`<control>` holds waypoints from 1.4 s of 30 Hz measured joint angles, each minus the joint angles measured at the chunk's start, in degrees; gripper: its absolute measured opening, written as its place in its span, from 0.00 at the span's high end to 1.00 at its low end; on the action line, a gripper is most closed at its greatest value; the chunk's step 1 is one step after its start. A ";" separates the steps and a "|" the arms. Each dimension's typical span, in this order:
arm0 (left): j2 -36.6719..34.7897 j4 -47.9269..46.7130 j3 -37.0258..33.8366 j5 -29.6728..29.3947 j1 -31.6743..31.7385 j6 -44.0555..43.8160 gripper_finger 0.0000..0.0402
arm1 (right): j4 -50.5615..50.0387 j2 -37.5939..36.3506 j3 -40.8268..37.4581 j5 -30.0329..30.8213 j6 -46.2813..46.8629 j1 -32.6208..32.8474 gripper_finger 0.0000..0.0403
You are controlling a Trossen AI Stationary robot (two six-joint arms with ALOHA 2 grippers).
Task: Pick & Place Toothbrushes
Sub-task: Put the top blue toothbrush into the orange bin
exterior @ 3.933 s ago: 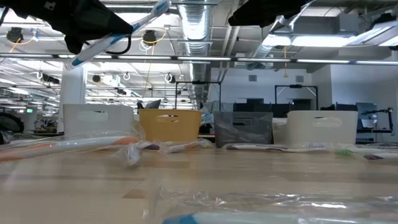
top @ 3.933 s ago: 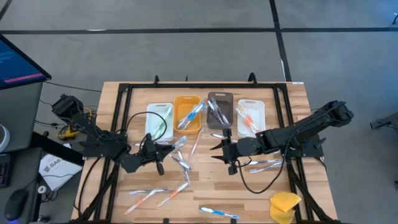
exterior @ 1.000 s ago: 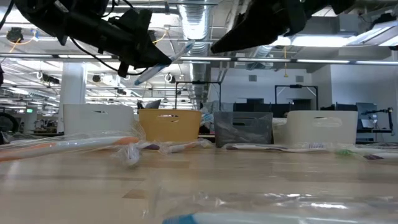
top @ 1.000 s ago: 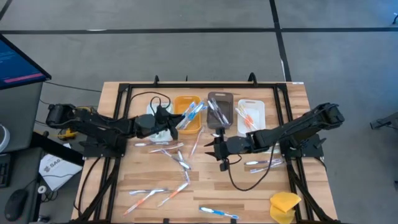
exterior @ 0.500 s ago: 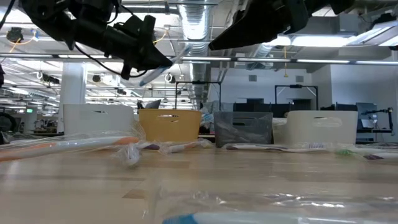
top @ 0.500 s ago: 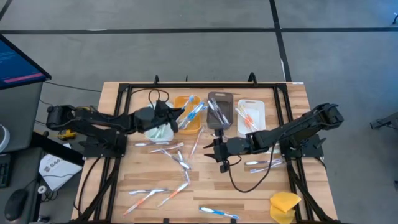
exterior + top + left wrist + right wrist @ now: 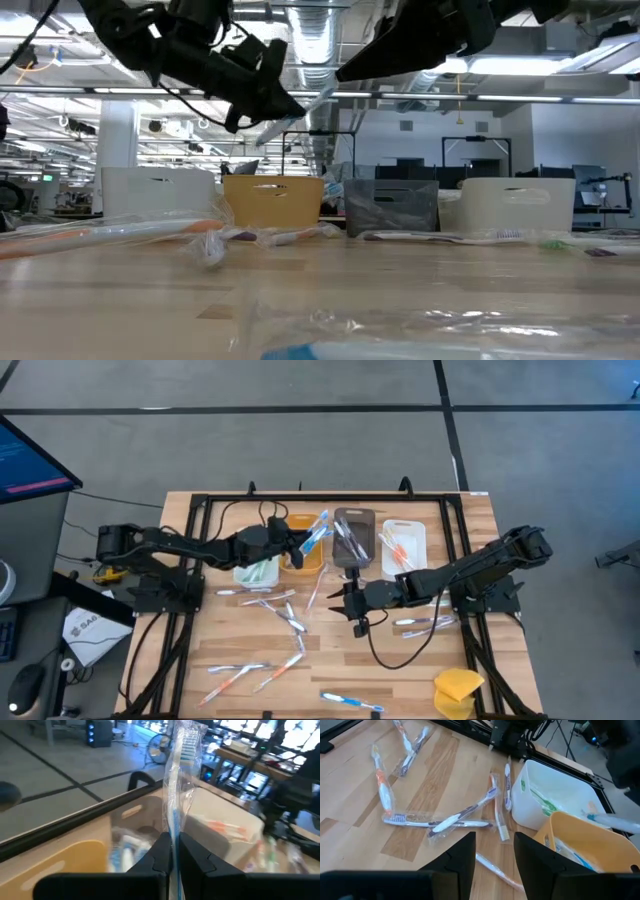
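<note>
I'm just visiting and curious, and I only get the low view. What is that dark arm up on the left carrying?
Observer: The left claw is shut on a blue toothbrush in a clear wrapper.
Visitor: Where over the table is it?
Observer: Seen from above, it hangs over the yellow bin.
Visitor: And the other arm?
Observer: The right claw is open and empty, above the table in front of the grey bin.
</note>
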 joint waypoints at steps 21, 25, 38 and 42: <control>7.16 -0.71 0.07 0.80 2.20 -2.95 0.97 | -0.42 -0.02 0.02 -0.04 -0.11 0.62 0.68; 7.16 -0.86 0.07 0.80 2.43 -2.95 0.97 | -0.44 -0.02 0.04 -0.03 -0.11 0.62 0.68; 7.14 -6.86 0.03 0.79 3.60 -2.98 0.97 | -0.46 -0.02 0.04 -0.02 -0.11 0.62 0.68; 7.14 -7.78 0.03 0.80 3.60 -4.27 0.97 | -0.44 -0.02 0.04 -0.02 -0.11 0.62 0.68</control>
